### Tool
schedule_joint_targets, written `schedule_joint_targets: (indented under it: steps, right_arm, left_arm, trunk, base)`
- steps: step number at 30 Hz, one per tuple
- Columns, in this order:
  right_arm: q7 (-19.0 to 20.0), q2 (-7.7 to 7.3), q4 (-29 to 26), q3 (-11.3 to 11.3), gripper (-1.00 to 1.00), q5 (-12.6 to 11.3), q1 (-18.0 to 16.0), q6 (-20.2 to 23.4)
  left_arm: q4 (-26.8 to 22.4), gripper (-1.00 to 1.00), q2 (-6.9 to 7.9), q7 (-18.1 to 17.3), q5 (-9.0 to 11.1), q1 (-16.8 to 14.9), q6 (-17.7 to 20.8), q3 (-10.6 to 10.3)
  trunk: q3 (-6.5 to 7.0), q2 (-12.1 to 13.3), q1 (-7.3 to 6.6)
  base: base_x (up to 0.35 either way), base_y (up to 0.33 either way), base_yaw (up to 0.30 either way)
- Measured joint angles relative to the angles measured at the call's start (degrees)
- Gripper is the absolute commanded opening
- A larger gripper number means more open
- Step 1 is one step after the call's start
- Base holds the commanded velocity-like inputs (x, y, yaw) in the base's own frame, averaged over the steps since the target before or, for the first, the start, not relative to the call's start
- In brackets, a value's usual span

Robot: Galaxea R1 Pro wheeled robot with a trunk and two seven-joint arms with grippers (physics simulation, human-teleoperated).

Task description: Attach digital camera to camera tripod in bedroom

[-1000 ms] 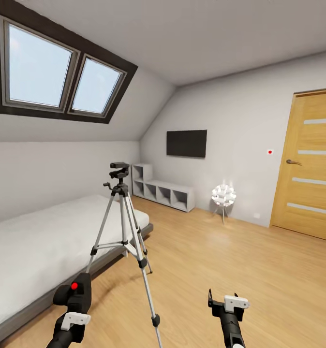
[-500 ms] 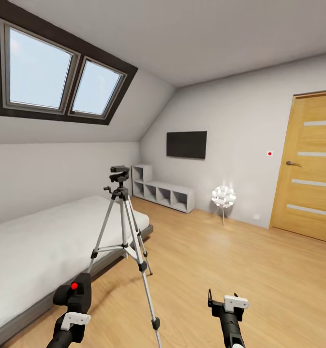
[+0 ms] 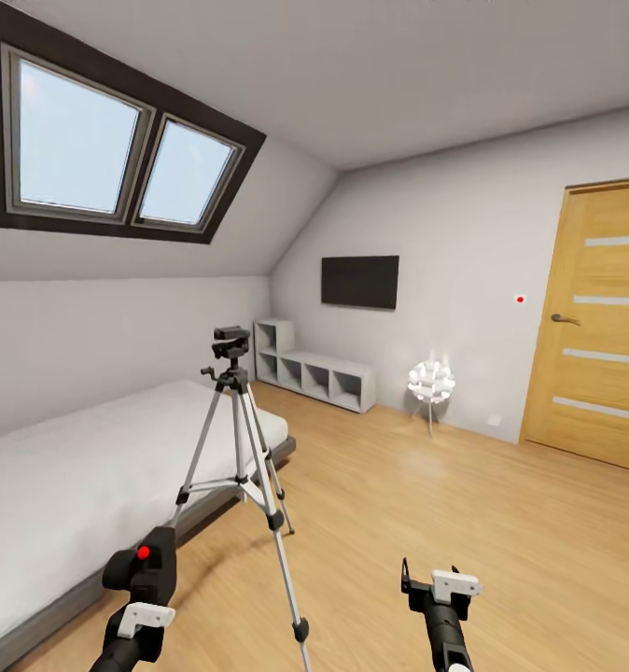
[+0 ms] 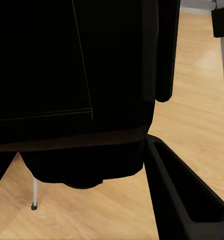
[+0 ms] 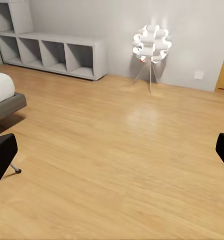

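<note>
The camera tripod [image 3: 243, 439] stands on the wood floor beside the bed, silver legs spread, and nothing is mounted on its black head [image 3: 230, 343]. The digital camera [image 3: 149, 560], black with a red button on top, is low at the left in the head view, with my left gripper [image 3: 139, 586] shut on it. It sits short of the tripod and well below its head. In the left wrist view the digital camera [image 4: 77, 75] looms dark and close beside one finger [image 4: 184, 197]. My right gripper [image 3: 431, 579] hangs open and holds nothing, to the right of the tripod's near leg.
The grey bed [image 3: 62, 485] with a white mattress runs along the left wall under skylights [image 3: 118, 149]. A grey cube shelf [image 3: 316, 371], a wall TV [image 3: 359, 279] and a white floor lamp [image 3: 431, 381] stand at the far wall. A wood door [image 3: 599, 322] is at the right.
The whole head picture has slid down a little, so the camera has moved. Both grippers keep their places in the view, and the left one still holds the digital camera.
</note>
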Motion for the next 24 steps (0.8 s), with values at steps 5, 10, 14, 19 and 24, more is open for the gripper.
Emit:
schedule_joint_targets:
  steps: [5,10,14,19,24]
  right_arm:
    - [0.0,-0.06,0.0,0.0,1.0,0.0,0.02,-0.02]
    - [0.0,-0.07,0.0,0.0,1.0,0.0,0.0,-0.04]
    - [0.0,-0.07,0.0,0.0,1.0,0.0,0.01,-0.05]
    - [0.0,-0.07,0.0,0.0,1.0,0.0,0.02,-0.06]
    - [0.0,-0.07,0.0,0.0,1.0,0.0,0.02,-0.06]
  left_arm:
    - [0.0,-1.0,0.02,0.01,0.0,0.0,0.0,0.0]
    - [0.0,-1.0,0.0,0.01,0.0,0.0,0.0,-0.01]
    - [0.0,-1.0,0.01,0.01,-0.01,0.0,0.0,-0.01]
    - [0.0,-1.0,-0.01,0.01,0.0,0.0,0.0,-0.01]
    - [0.0,-1.0,0.02,0.01,0.0,0.0,0.0,0.0]
  trunk:
    - [0.9,2.01,-1.1]
    - [1.8,4.02,-2.2]
    - [2.52,5.62,-3.08]
    - [3.42,7.63,-4.18]
    - [4.32,9.64,-5.28]
  base:
    - [0.0,0.0,0.0]
    - [0.0,0.0,0.0]
    - [0.0,0.0,0.0]
    - [0.0,0.0,0.0]
    - [0.0,0.0,0.0]
